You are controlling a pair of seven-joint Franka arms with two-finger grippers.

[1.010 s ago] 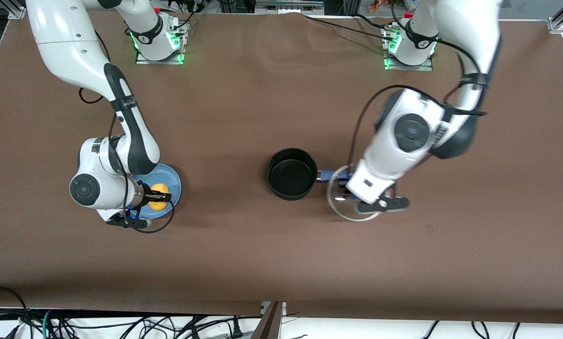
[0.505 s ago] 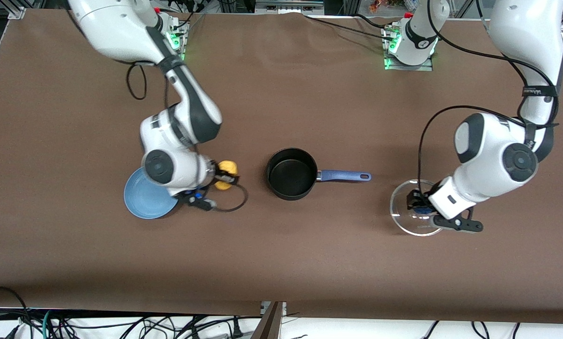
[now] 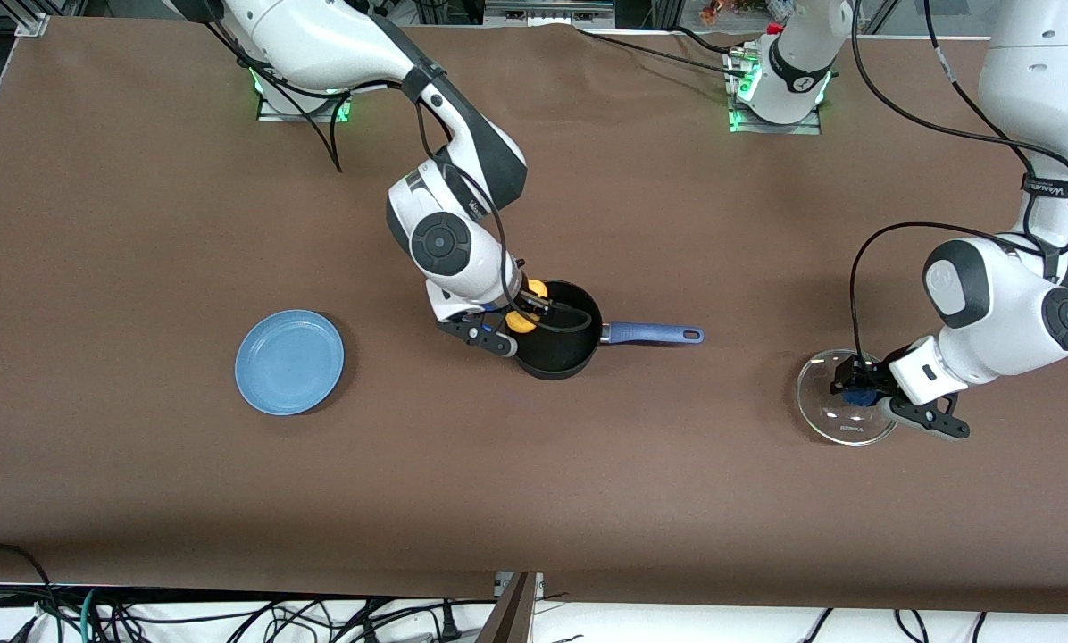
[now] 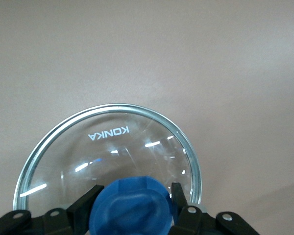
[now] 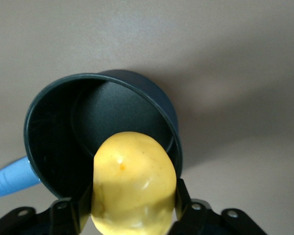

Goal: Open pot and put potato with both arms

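Uncovered, pot empty; potato above rim.

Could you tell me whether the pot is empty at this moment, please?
Yes, empty: the pot shows a bare black bottom. The right gripper holds the potato above its rim; the left gripper holds the lid.

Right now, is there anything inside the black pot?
No, the pot shows only its bare black bottom. The right gripper holds the potato over its rim, not yet dropped in, covering a bit of the inside. The lid is off, held in the left gripper.
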